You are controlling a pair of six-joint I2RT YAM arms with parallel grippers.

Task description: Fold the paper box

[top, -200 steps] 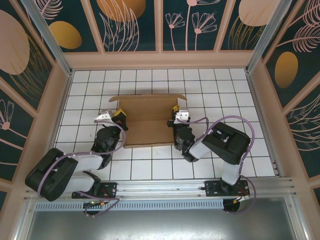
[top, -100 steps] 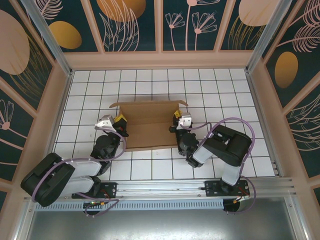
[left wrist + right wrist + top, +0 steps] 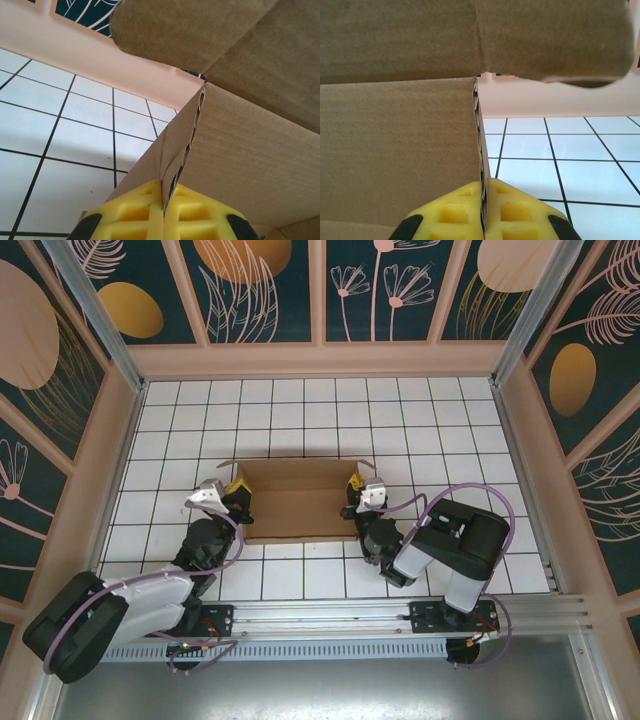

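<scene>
Nearest, at the bottom of the overhead view: two arm bases on a metal rail (image 3: 330,615), side by side, with purple cables looping off each arm. Just beyond, both arms stretched low and forward over a white tiled tabletop (image 3: 300,410) ruled with black grid lines. Next, the left tool (image 3: 238,490), yellow-tipped, clamped on the left side wall of the paper box (image 3: 298,498). Opposite, the right tool (image 3: 353,483), clamped the same way on the right side wall. Up close from the left wrist: yellow fingers (image 3: 135,210) pressed together, with a raw corrugated cardboard edge pinched upright between them and a loose flap hanging overhead. Up close from the right wrist: the same kind of pinch, wall to the left, bare tiles to the right, another flap across the top. Between the two tools, near the middle of the tabletop: plain brown cardboard, base flat on the tiles, side walls raised, small flaps splayed outward at the two far corners. Beyond that, rows of bare tiles. Farthest, peach-framed walls (image 3: 320,358) with dark teal panels of pale flower and leaf drawings.
</scene>
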